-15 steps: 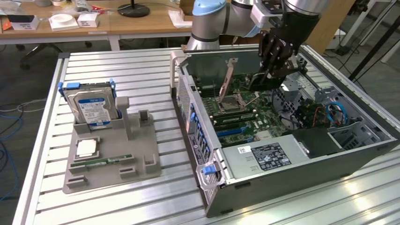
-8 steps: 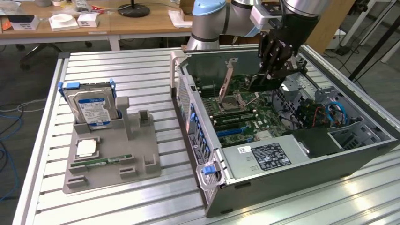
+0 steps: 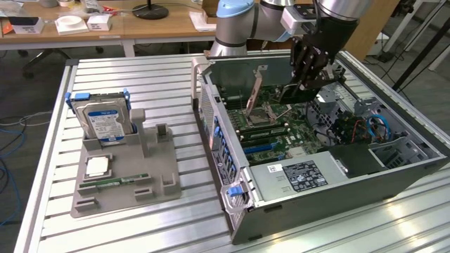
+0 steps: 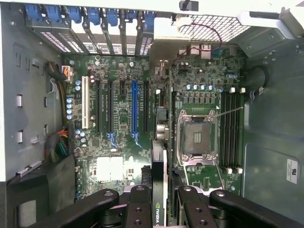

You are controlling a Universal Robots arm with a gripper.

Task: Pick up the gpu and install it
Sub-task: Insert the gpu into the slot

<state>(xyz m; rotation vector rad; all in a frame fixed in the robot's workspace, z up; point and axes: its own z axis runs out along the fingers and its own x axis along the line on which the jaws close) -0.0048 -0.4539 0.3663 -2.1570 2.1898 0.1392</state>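
A hard drive (image 3: 104, 122) stands upright in the grey holder (image 3: 165, 158), a memory stick (image 3: 113, 182) lying flat nearby.

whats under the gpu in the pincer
The pincer grips the gpu edge-on above the motherboard; a blue slot shows to one side, the empty processor socket to the other. The strip of board straight beneath the card is covered by it.

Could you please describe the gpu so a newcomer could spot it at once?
Find the open grey computer case on the slatted metal table. Above its green motherboard hangs the black gripper, shut on the gpu, a slim near-black circuit card. It alone is held on edge, seated in no slot.
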